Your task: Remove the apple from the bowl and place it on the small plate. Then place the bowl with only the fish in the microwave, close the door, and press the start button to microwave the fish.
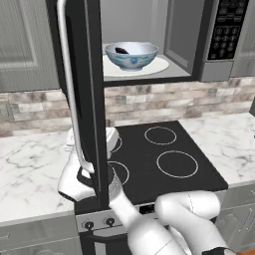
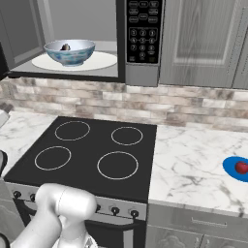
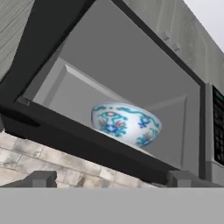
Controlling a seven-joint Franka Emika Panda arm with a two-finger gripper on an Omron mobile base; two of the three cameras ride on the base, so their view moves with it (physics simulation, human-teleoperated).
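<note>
Nearest the base, the white arm rises from the lower edge and reaches left and up toward the open door of the microwave, whose black slab swings out over the stove with its long silver handle running top to bottom; in the left base view the hand sits low beside that handle, at about 8 o'clock from the stove's rings. The gripper shows in the hand view as 2 dark fingertips set far apart at the bottom edge, jaws wide open with nothing between them, looking up into the oven cavity from below. Beyond the arm lies the black stove with 4 white rings, set into the marble bench. On the bench at 3 o'clock from the stove, well apart from it, rests the small plate, and the apple sits on it. Farther back and above, inside the microwave, the bowl stands upright on the white turntable plate, with the dark back of the fish just showing over its rim. The keypad panel is at 3 o'clock from the cavity.
</note>
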